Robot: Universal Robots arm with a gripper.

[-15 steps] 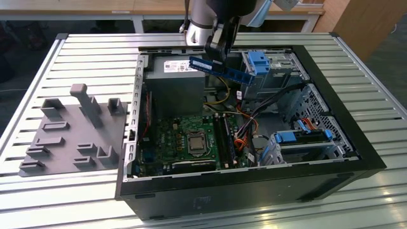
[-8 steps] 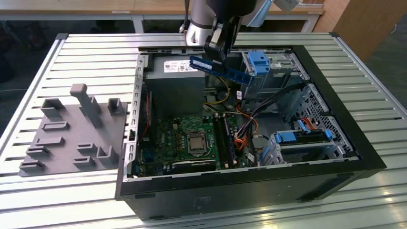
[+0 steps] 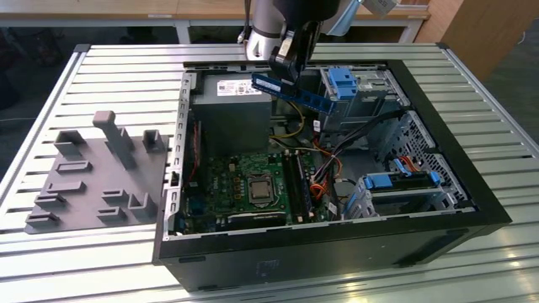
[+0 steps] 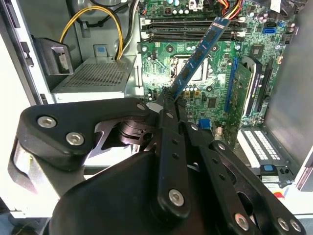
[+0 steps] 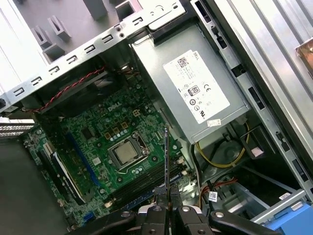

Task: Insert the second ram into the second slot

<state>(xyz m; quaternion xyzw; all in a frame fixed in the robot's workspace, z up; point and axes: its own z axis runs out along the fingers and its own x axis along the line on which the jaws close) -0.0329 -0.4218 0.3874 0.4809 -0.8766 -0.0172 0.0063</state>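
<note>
The room is a workshop. A pale wooden bench (image 3: 126, 9) runs behind the case, and a brown wooden panel (image 3: 484, 28) stands past the case's far corner on the exterior view's right, with dark floor (image 3: 518, 76) beside it. The table (image 3: 101, 69) is a surface of pale metal slats and bears everything.

The case (image 3: 337, 259) is a black computer tower laid on its side in the middle of the table, with its open side up. Just beside the case, on the exterior view's left, lies a grey plate (image 3: 84, 189) with upright holders.

Inside the case, the grey power supply (image 3: 231, 110) fills the far corner on the exterior view's left. The green motherboard (image 3: 244, 189) lies in the near part, and a blue bracket (image 3: 344, 82) sits at the far side on the exterior view's right. The black slots (image 3: 296, 180) run along the motherboard.

The arm (image 3: 269, 25) hangs over the case's far edge. The gripper (image 3: 284, 74) is narrowed tight on the ram (image 3: 312, 99). The ram is tilted in the air above the case's inside, between the power supply and the bracket and clear of the motherboard.

In the second wrist view the ram (image 4: 198, 54) slants out from the gripper (image 4: 168, 100), its free end near the slots (image 4: 190, 30). In the first wrist view the ram (image 5: 166, 156) is edge-on, a thin line rising from the gripper (image 5: 166, 196).
</note>
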